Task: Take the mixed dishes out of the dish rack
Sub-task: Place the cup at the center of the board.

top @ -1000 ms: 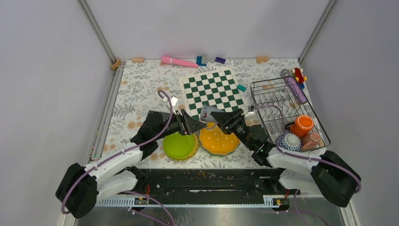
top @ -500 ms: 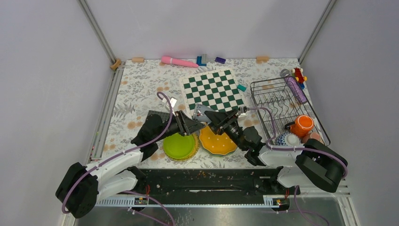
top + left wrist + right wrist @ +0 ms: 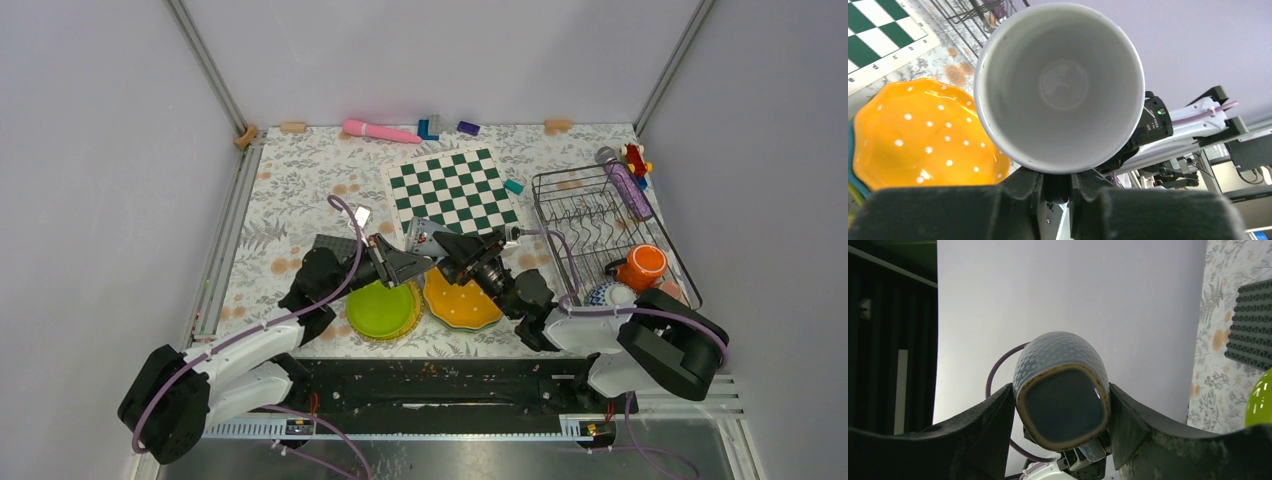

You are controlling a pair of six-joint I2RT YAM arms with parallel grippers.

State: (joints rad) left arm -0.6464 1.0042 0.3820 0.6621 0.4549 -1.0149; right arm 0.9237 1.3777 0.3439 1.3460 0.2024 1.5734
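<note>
Aloft, blue-grey cup (image 3: 1062,365) in right hand (image 3: 1061,399)

The cup (image 3: 1058,85) is glossy glazed ceramic, dimpled outside.

The cup (image 3: 1063,390) is glazed blue-grey with a fine embossed pattern outside, white inside. The scalloped plate (image 3: 923,135) is coloured orange, dotted white. The chessboard (image 3: 455,190) is checked green-and-white.

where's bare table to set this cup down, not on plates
Roomiest: the floral tablecloth left of the chessboard, out to the left rail, beyond the grey baseplate. Crowded: near centre, where the lime-green plate and orange dotted plate lie side by side, and the right side, taken by the dish rack. Small toys line the far edge.
</note>
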